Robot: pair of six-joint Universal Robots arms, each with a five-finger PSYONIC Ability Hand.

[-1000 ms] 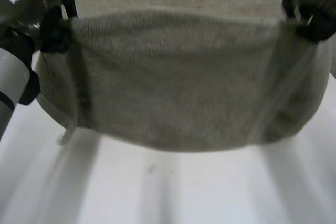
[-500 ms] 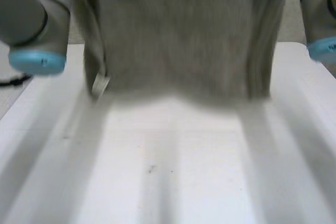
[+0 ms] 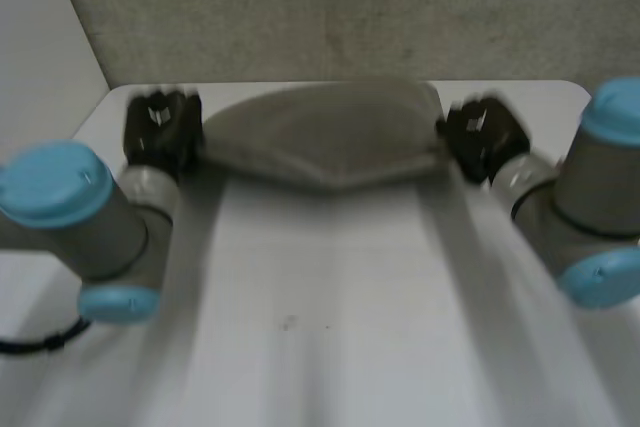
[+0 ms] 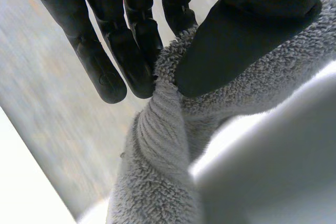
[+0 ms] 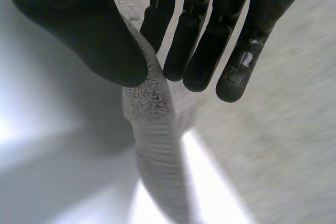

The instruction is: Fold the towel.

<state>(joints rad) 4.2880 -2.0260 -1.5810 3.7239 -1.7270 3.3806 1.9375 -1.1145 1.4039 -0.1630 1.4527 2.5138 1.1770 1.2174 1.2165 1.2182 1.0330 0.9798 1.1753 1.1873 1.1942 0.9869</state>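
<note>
Towel [image 3: 325, 142] ends pinched, left robot hand [image 3: 160, 132], right robot hand [image 3: 482, 137], far table [image 3: 330, 297] edge

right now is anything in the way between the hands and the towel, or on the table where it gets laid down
Nothing visible does. The left hand and right hand each pinch an end of the towel, and no other thing lies on the white table near it.

One grey towel [image 3: 325, 137], one white table [image 3: 330, 297], two black hands: left hand [image 3: 160, 132] and right hand [image 3: 482, 137].
</note>
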